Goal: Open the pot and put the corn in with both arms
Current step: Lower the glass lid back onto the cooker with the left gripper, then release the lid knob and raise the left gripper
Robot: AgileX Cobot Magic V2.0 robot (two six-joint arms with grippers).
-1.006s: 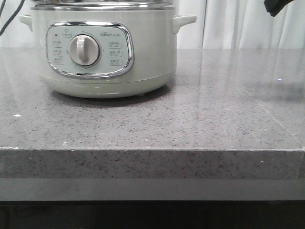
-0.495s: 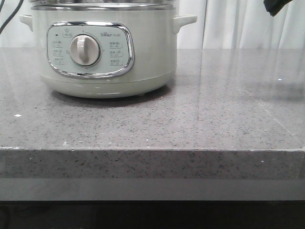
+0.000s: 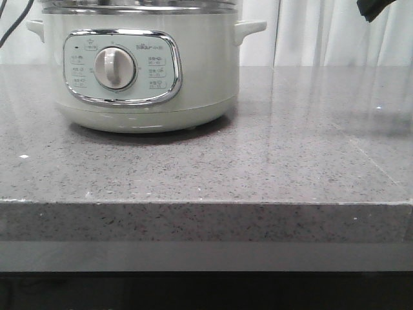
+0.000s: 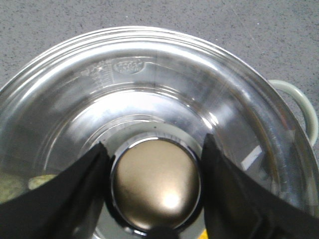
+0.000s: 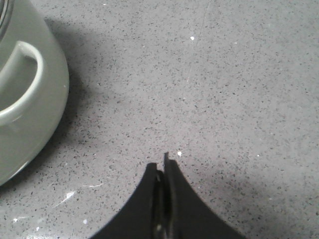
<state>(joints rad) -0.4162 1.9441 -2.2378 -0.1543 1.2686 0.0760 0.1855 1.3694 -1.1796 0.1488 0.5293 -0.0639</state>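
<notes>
The pot (image 3: 142,71) stands at the back left of the counter, its dial panel facing me. In the left wrist view its glass lid (image 4: 149,89) lies on it. My left gripper (image 4: 154,142) is shut on the lid's round metal knob (image 4: 155,185), one finger (image 4: 75,199) on each side. A small yellow patch (image 4: 200,235) shows through the glass; I cannot tell whether it is the corn. My right gripper (image 5: 160,162) is shut and empty above bare counter, right of the pot's side handle (image 5: 22,82).
The grey speckled counter (image 3: 290,155) ends at a front edge low in the front view. White curtains (image 3: 322,32) hang behind it. A dark part of the right arm (image 3: 373,8) shows at the top right. Greenish bits (image 4: 15,185) lie under the glass.
The lid's metal rim at the top of the front view has shifted very slightly, and the cable at the top left has moved a little. The right arm has not moved.
</notes>
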